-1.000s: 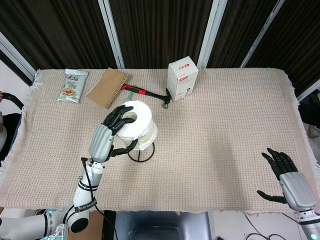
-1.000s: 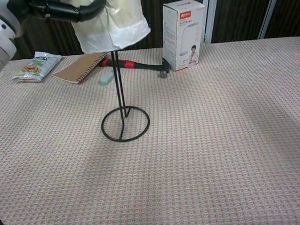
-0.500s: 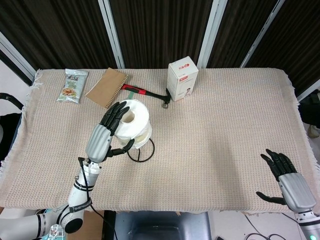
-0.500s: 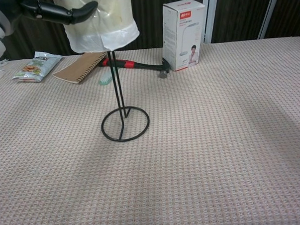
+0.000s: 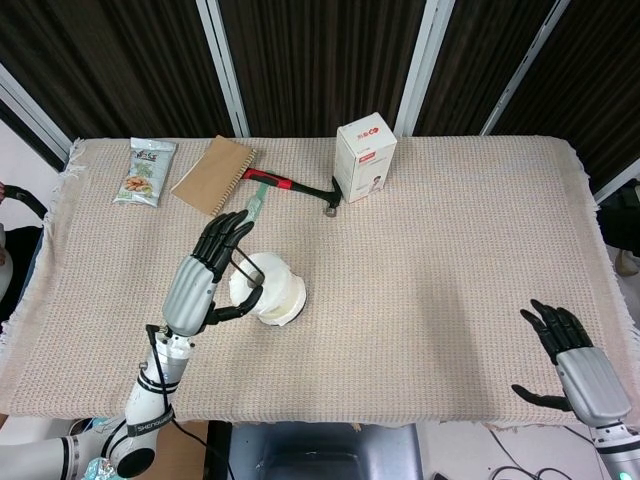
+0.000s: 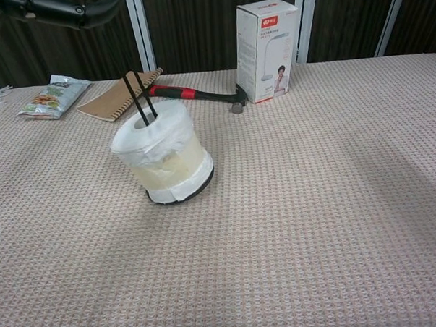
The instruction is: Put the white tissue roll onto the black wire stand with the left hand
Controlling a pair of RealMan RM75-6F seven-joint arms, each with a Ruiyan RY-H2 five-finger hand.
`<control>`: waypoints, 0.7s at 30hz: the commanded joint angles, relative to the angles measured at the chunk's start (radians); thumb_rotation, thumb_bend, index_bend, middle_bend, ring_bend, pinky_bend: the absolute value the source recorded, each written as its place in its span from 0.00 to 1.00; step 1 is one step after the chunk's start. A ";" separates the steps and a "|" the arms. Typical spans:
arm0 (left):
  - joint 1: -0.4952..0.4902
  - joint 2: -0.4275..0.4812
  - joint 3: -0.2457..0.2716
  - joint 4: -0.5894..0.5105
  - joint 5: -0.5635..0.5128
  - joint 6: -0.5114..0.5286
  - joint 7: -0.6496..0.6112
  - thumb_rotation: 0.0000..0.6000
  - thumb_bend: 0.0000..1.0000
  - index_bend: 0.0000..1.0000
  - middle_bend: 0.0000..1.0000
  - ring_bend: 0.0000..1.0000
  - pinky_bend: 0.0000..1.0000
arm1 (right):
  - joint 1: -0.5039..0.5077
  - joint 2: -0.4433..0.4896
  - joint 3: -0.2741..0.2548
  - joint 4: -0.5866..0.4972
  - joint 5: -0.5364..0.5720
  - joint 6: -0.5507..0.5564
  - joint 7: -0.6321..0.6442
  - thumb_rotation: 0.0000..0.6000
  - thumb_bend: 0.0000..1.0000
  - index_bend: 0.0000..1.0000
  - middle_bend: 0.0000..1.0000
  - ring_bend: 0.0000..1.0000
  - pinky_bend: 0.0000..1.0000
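The white tissue roll [image 6: 163, 160] sits low on the black wire stand [image 6: 139, 99], whose two rods poke up through its core; the roll leans a little. In the head view the roll [image 5: 272, 291] lies just right of my left hand [image 5: 205, 275], which hovers above it with fingers spread and nothing held. Only the dark fingers [image 6: 66, 9] of that hand show at the top left of the chest view. My right hand [image 5: 578, 362] hovers open near the table's front right corner.
Along the back edge lie a snack packet [image 5: 146, 171], a brown notebook [image 5: 213, 175], a red-handled hammer [image 5: 295, 188] and a white box [image 5: 365, 159]. A pale green item [image 5: 257, 204] lies near the notebook.
My left hand let go of the roll, which slid down the stand's rods to the base. The hand has drawn back to the left and opened.
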 commanded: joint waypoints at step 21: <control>0.458 0.302 0.375 0.248 0.004 0.138 -0.137 1.00 0.40 0.00 0.00 0.00 0.05 | 0.009 -0.048 -0.005 -0.009 0.013 -0.054 -0.123 1.00 0.00 0.00 0.00 0.00 0.00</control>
